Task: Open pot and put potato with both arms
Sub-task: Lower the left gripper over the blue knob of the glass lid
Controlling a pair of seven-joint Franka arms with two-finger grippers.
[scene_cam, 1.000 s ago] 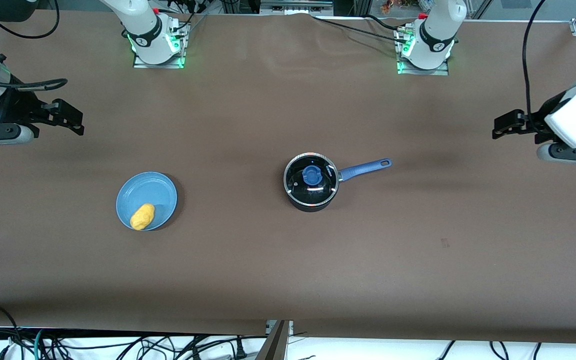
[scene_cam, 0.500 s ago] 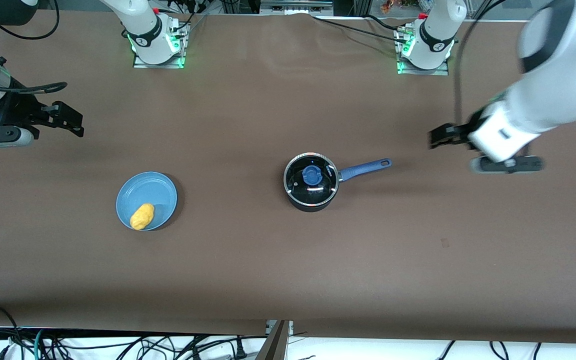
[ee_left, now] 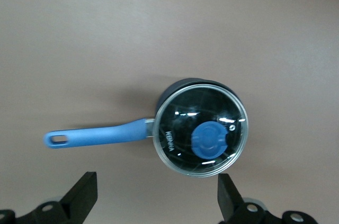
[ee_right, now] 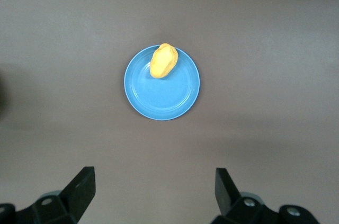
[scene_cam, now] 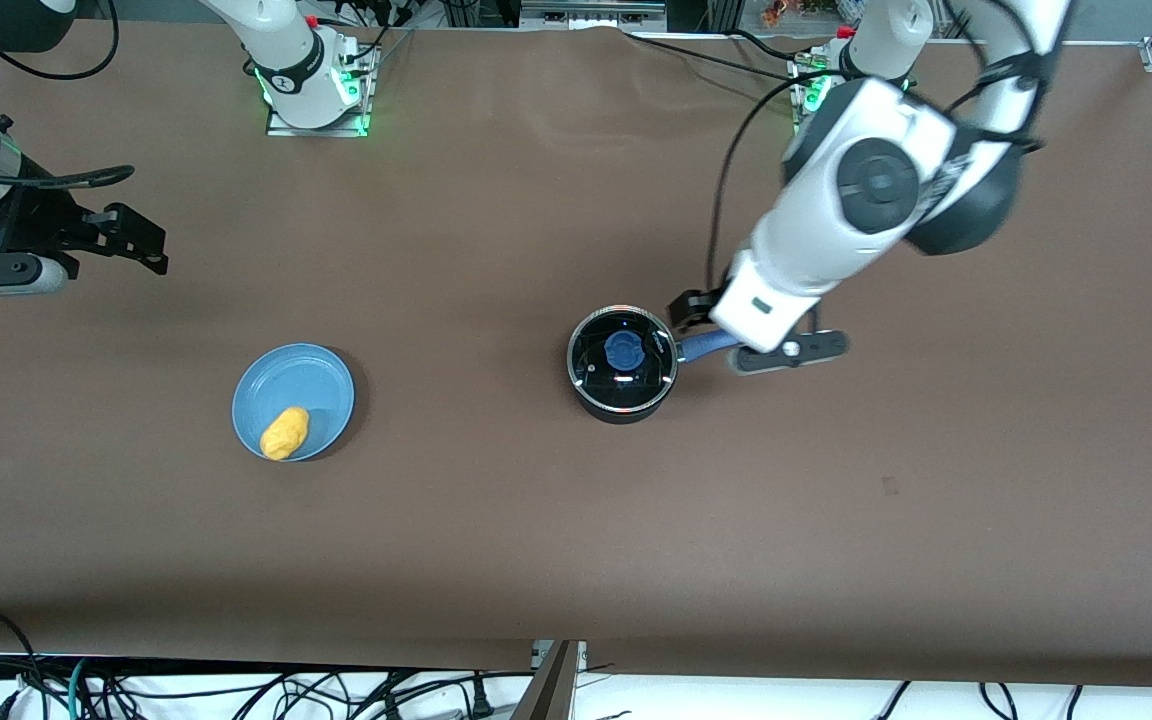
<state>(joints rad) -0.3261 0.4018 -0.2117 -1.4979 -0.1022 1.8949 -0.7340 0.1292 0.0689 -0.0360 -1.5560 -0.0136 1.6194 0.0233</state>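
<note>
The black pot (scene_cam: 620, 412) stands mid-table with its glass lid (scene_cam: 598, 376) on and the blue knob (scene_cam: 623, 350) on top. Its blue handle (scene_cam: 704, 346) points toward the left arm's end and is partly hidden by the left arm. My left gripper (scene_cam: 688, 310) is open and empty, up in the air over the handle beside the lid. In the left wrist view (ee_left: 156, 195) the pot (ee_left: 175, 89), knob (ee_left: 207, 140) and handle (ee_left: 95, 136) show whole. The yellow potato (scene_cam: 285, 433) lies on a light-blue plate (scene_cam: 308, 384). My right gripper (scene_cam: 141, 242) waits open at the right arm's end.
The right wrist view shows its open gripper (ee_right: 153, 188) high above the plate (ee_right: 164, 99) and the potato (ee_right: 163, 60). The brown table cover (scene_cam: 496, 520) runs to the front edge, with cables hanging below it. The two arm bases (scene_cam: 311, 85) stand along the back edge.
My left arm has swung in from the left arm's end of the table to over the pot's handle. The right arm, pot, plate and potato have not moved.
</note>
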